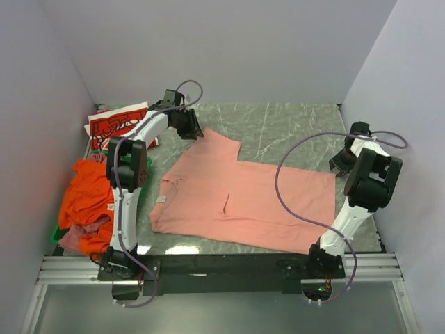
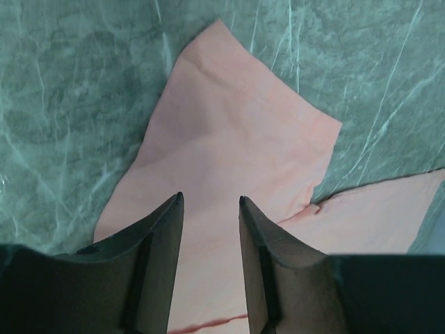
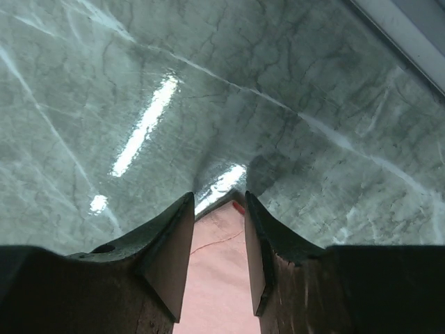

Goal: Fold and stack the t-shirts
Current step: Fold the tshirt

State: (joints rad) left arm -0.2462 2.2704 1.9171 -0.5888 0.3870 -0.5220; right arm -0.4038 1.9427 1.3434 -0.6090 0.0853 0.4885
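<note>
A salmon-pink t-shirt (image 1: 243, 198) lies spread flat on the marble table (image 1: 278, 132), one sleeve pointing to the far left. My left gripper (image 1: 186, 125) hovers over that sleeve (image 2: 229, 139). In the left wrist view its jaws (image 2: 208, 200) stand apart with the cloth lying below them, nothing pinched. My right gripper (image 1: 342, 161) is at the shirt's far right corner. Its jaws (image 3: 217, 196) are open either side of the pink corner (image 3: 219, 264). A red t-shirt with white print (image 1: 115, 125), an orange one (image 1: 87, 198) and a mauve one (image 1: 73, 239) are piled at the left.
The pile at the left sits on a green crate (image 1: 54, 236), mostly covered by cloth. Grey walls close the table in on the left, back and right. An aluminium rail (image 1: 222, 268) with both arm bases runs along the near edge.
</note>
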